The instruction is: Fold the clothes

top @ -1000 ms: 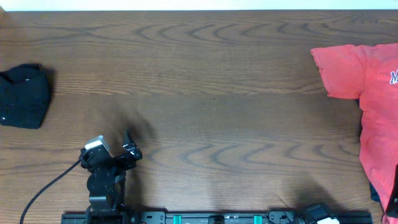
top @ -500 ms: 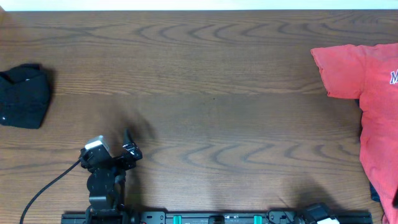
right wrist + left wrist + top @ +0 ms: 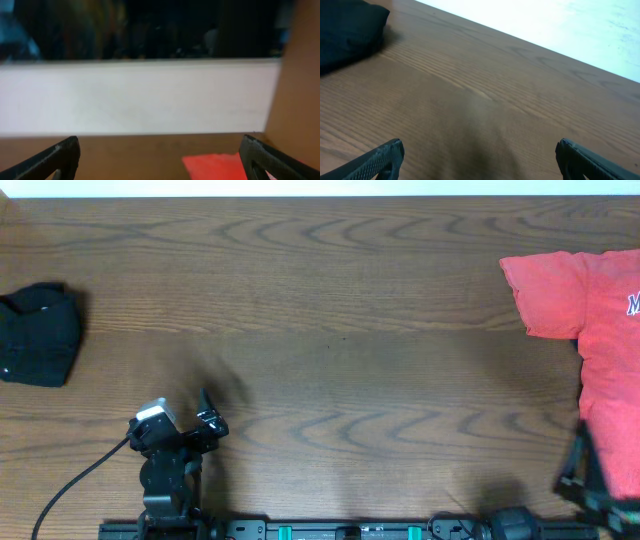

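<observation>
So, your right wrist cam: your right gripper is spread wide, with the dark fingers way out at the two bottom corners and mostly bare brown table between them. Just ahead of the hand, closer to the right finger, a patch of red-orange fabric lies on the wood. Farther out, a pale band runs straight across, and above that it's dark and too blurry to make out. A brown blur fills the right edge.
</observation>
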### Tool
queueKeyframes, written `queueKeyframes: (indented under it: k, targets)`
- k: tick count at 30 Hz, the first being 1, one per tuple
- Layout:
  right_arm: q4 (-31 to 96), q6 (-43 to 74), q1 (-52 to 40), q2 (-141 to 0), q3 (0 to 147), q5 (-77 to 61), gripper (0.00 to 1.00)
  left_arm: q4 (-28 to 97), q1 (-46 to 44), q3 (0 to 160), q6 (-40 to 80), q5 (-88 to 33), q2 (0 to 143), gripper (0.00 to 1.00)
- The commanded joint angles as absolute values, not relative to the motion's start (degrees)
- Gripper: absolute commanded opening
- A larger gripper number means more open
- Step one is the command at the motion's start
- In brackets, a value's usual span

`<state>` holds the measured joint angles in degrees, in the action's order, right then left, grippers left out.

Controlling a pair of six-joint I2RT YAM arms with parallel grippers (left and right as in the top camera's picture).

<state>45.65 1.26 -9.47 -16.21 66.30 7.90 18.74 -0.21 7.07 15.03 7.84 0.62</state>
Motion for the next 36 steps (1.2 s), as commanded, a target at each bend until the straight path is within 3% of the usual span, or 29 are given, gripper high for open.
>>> queueKeyframes:
  k: [1, 14, 25, 36]
  targets:
    - [44.27, -4.47, -8.69, -13.65, 58.48, -1.56, 0.99, 18.94, 0.05, 5.76, 15.14, 8.62, 0.27, 0.98]
    - [36.38, -4.82, -4.01, -2.57, 37.21, -12.45, 0.99, 18.94, 0.05, 5.76, 15.14, 8.62, 0.27, 0.98]
    - [32.75, -4.78, -3.92, -0.36, 28.82, -13.19, 0.99, 18.94, 0.05, 5.76, 15.14, 8.62, 0.27, 0.98]
    - [17.39, 2.39, -3.92, -0.36, 15.57, -13.78, 0.99, 18.94, 0.05, 5.76, 15.14, 8.62, 0.27, 0.98]
